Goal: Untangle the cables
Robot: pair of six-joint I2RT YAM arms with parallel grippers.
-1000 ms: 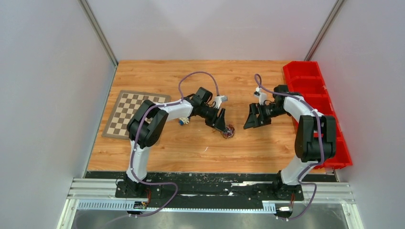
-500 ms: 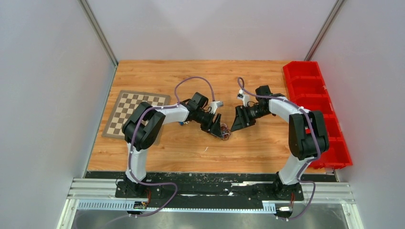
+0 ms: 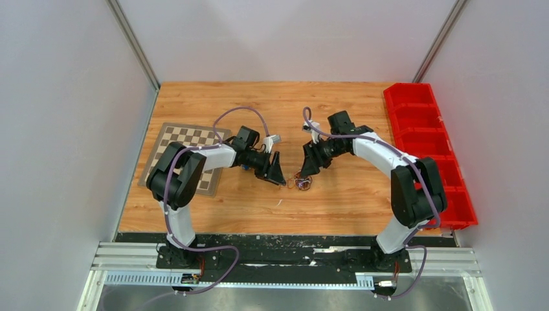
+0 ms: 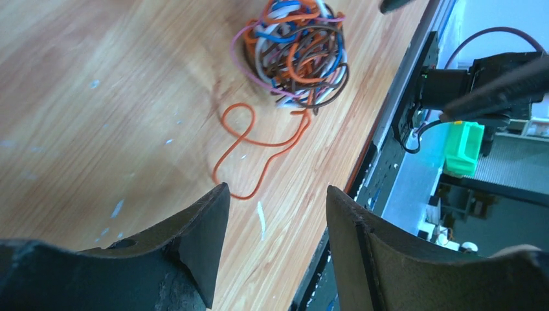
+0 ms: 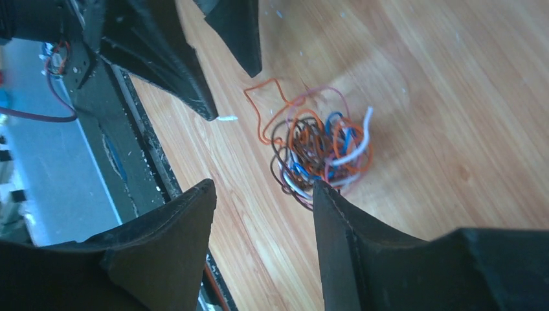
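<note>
Cables noted on counter, balled in tight knot between both arms. One orange strand seen trailing loose, rest unseparated. Left fingers held apart, nothing gripped. Right fingers likewise apart, empty. Untangling judged barely begun.

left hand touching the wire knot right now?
Apart. The left wrist view shows a loose orange strand on the table between the open left hand and the wire knot.
</note>
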